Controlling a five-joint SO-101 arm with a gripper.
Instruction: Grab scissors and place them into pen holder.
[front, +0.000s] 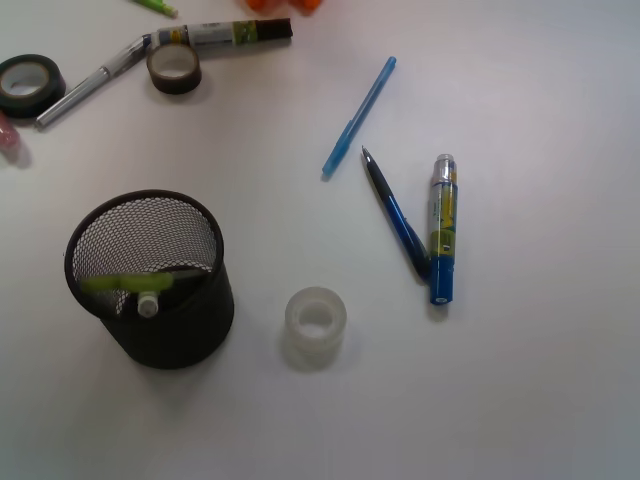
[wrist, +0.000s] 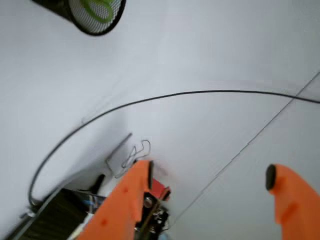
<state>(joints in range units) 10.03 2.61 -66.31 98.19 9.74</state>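
Front view: the scissors (front: 128, 284) are seen inside the holder (front: 190, 330), green handles resting against its rim. In the wrist view the hand (wrist: 210, 175) is spread and empty, well apart from the holder. The placing looks done; only a withdrawal seems called for.

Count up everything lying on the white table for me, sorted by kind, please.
Tape rolls: 3 (black, brown, clear)
Pens and markers fully in view: 5
Pen holder: 1
Scissors, in the holder: 1
Total: 10, leaving out bits cut off at the picture's edges.
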